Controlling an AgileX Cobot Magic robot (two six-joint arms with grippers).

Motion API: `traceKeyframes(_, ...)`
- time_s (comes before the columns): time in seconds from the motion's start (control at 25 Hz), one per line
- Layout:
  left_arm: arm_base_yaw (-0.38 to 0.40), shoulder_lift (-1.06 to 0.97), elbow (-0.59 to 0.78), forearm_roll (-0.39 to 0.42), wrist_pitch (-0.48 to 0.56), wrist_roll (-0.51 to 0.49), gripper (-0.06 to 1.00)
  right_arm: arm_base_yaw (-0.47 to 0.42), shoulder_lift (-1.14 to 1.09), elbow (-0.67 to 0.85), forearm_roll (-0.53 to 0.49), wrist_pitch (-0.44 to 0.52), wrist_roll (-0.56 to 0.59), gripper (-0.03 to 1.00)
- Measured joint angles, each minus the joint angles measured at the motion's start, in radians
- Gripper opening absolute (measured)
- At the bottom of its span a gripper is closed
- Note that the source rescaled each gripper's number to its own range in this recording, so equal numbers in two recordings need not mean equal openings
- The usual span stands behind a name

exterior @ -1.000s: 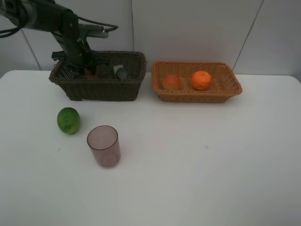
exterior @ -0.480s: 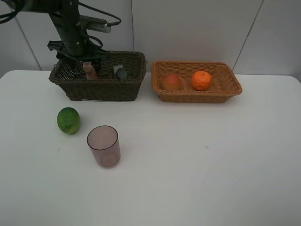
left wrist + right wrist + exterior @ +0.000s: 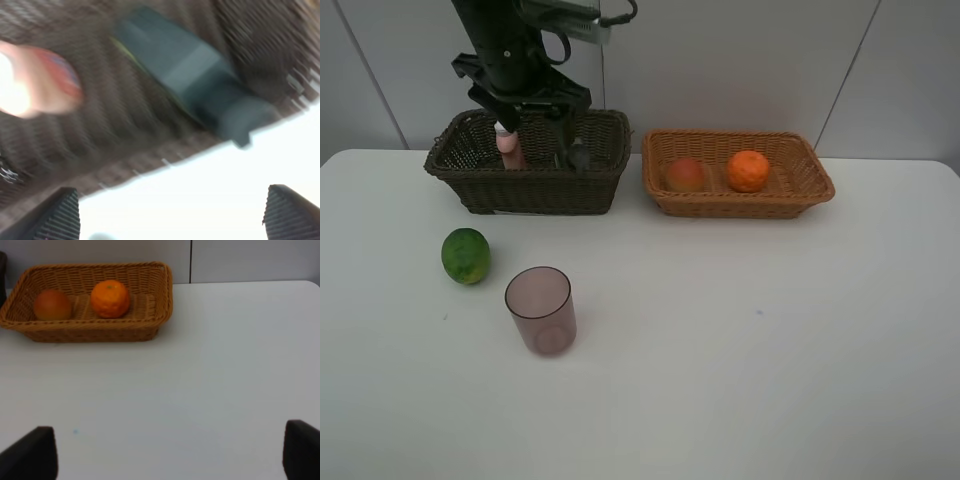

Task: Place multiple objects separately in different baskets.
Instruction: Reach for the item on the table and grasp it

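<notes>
Basket, dark brown wicker (image 3: 525, 190), far left of surface (image 3: 740, 350). Holds the pink white-capped bottle (image 3: 507, 145), upright, and the dark rectangular bottle (image 3: 578, 155), which appears to lie on its side. Left jaws hang just above this basket, spread wide and gripping nothing; the wrist view is blurred.

Basket, light tan wicker (image 3: 740, 205), just beside the first. Holds the peach-like fruit (image 3: 685, 174) and the orange (image 3: 748, 170), apart from each other.

Sorting appears to run by kind: containers in the dark basket, fruit in the tan one.

Unsorted on the surface: green round fruit (image 3: 466, 256), likely bound for the tan basket, and mauve cup (image 3: 540, 308), upright, likely for the dark basket.

Right jaws are parted and empty, high over bare surface.
</notes>
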Motion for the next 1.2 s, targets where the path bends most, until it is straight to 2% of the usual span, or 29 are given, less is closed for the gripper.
traceKeyframes(0.08,-0.048,-0.001,0.000,-0.020,0.095,0.065,0.99,0.000,0.000,0.000,0.000,0.000,0.000,0.95)
traceKeyframes(0.16,-0.091,-0.006,0.000,-0.041,0.148,0.096,1.00,0.000,0.000,0.000,0.000,0.000,0.000,0.95)
traceKeyframes(0.48,-0.231,-0.098,0.070,-0.081,0.151,0.099,1.00,0.000,0.000,0.000,0.000,0.000,0.000,0.95)
traceKeyframes(0.76,-0.309,-0.185,0.273,-0.082,0.151,0.081,1.00,0.000,0.000,0.000,0.000,0.000,0.000,0.95)
traceKeyframes(1.0,-0.329,-0.254,0.481,-0.072,0.064,0.096,1.00,0.000,0.000,0.000,0.000,0.000,0.000,0.95)
traceKeyframes(1.2,-0.329,-0.263,0.597,-0.064,-0.039,0.252,1.00,0.000,0.000,0.000,0.000,0.000,0.000,0.95)
